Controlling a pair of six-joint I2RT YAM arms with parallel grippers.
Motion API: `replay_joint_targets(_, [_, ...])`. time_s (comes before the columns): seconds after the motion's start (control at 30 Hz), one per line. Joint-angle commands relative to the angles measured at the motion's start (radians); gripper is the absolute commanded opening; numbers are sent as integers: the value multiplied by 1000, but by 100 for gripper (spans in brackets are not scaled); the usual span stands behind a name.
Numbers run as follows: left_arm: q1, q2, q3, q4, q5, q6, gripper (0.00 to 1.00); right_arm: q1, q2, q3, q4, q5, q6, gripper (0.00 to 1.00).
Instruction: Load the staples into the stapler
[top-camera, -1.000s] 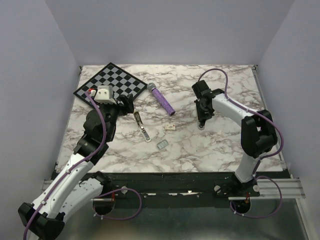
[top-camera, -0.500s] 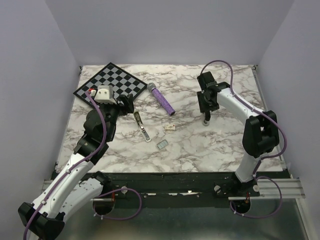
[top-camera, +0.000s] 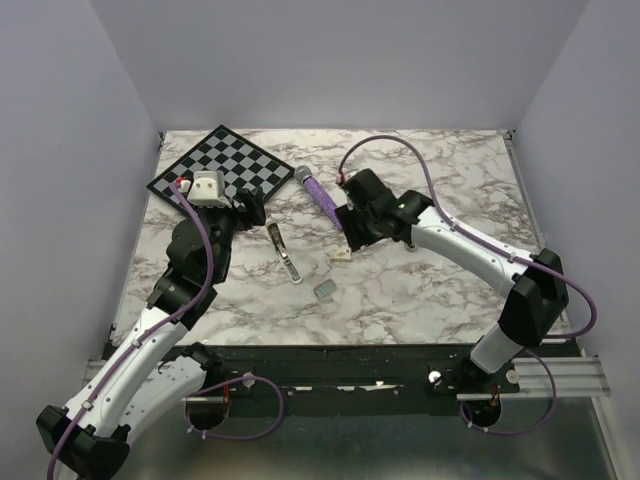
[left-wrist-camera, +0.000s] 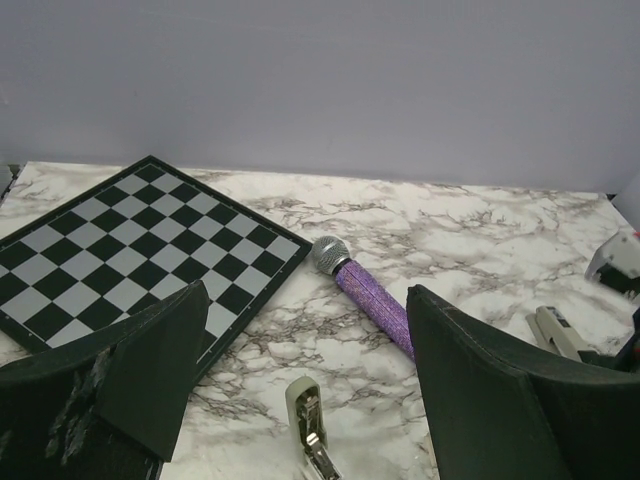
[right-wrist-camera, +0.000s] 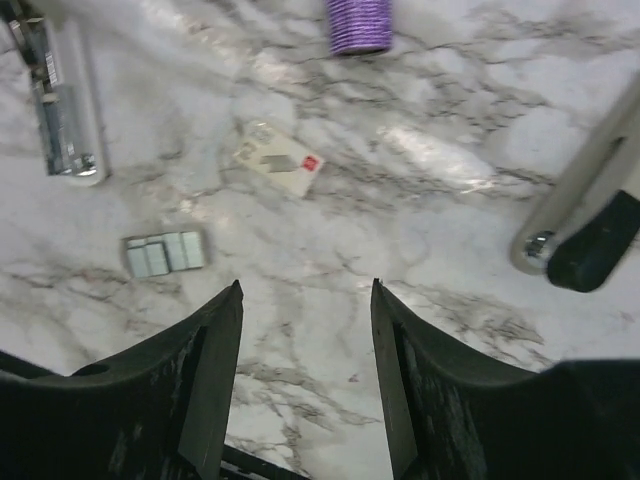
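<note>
From above: the left gripper hangs open by the chessboard, and the opened stapler lies just to its right on the table. The right gripper hovers at the butt of the purple microphone, over the little cream box. The staples lie a bit nearer the bases than that gripper, with nothing touching them.

Left wrist: the gripper is spread wide with nothing in it. The stapler's nose sits under the gap and the microphone lies beyond.

Right wrist: the gripper is parted and empty. The staples lie flat on the marble ahead and left of the gap, the box is farther ahead, and a second stapler is off to the right.
</note>
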Motion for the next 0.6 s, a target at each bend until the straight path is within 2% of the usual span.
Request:
replay_joint_targets(0.0, [7,-21,-10,11,-48,18,88,122,59,-38,61,-68,69,61])
replay_joint_targets(0.17, [7,-35,-18,20,-70,16,88,225,180,-9,56,-66,115,57])
replay_joint_targets(0.47, [9,-33,-20,20,-65,13,88,253,269,6,55,-77,135,43])
replay_joint_targets(0.57, [9,-29,-20,22,-64,13,88,265,294,23,58,-83,127,42])
